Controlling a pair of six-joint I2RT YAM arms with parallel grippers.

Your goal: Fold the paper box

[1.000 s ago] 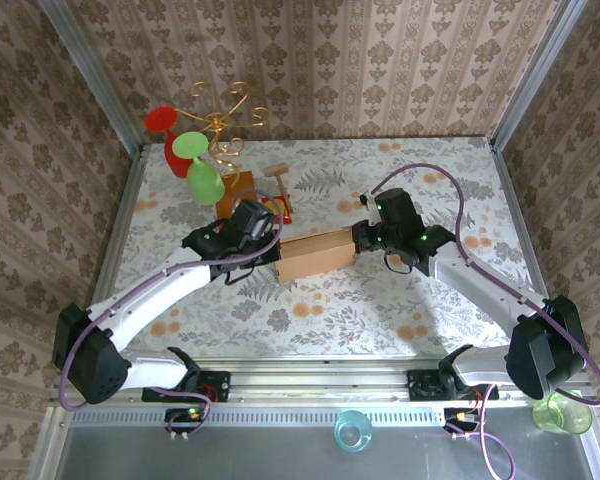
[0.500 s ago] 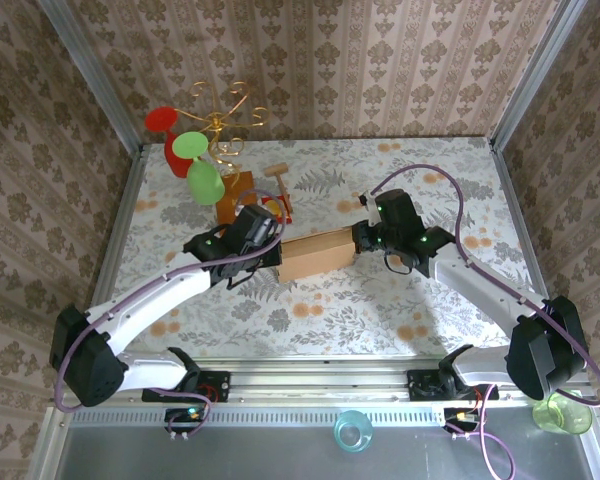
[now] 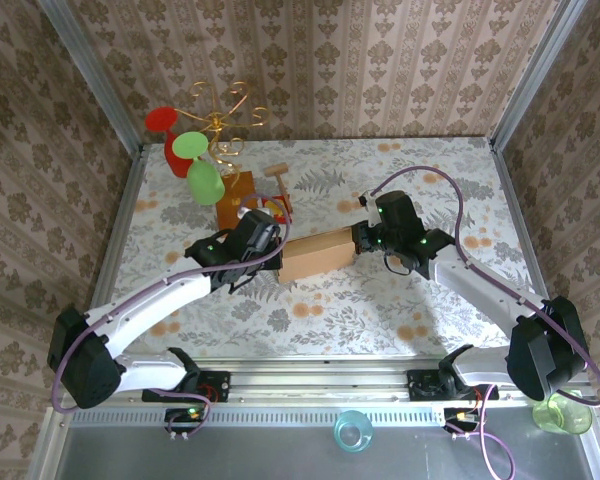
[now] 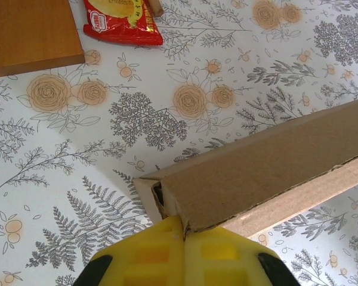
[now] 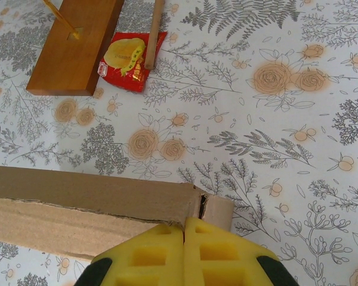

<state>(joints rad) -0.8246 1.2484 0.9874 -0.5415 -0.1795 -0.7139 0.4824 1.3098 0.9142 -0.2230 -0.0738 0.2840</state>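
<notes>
Sitting at middle of worktop (image 3: 430, 180), paper box (image 3: 317, 254) looking mostly folded: walls up, lid down, shallow closed shape. Left hand (image 4: 184, 235) closed, pads together, pressing against box's left end. Right hand (image 5: 184, 229) closed likewise, pressing at right end. Probably remaining: tucking end flaps, since gaps are showing at both end corners. Box interior hidden. Pinching thin flap or just pushing: cannot tell.

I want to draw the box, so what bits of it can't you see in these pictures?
- Top view: both ends of the paper box, under the left gripper and right gripper.
- Left wrist view: its far end, cut off by the right edge.
- Right wrist view: its far end, cut off by the left edge.
- Inside: hidden by its closed walls.
</notes>
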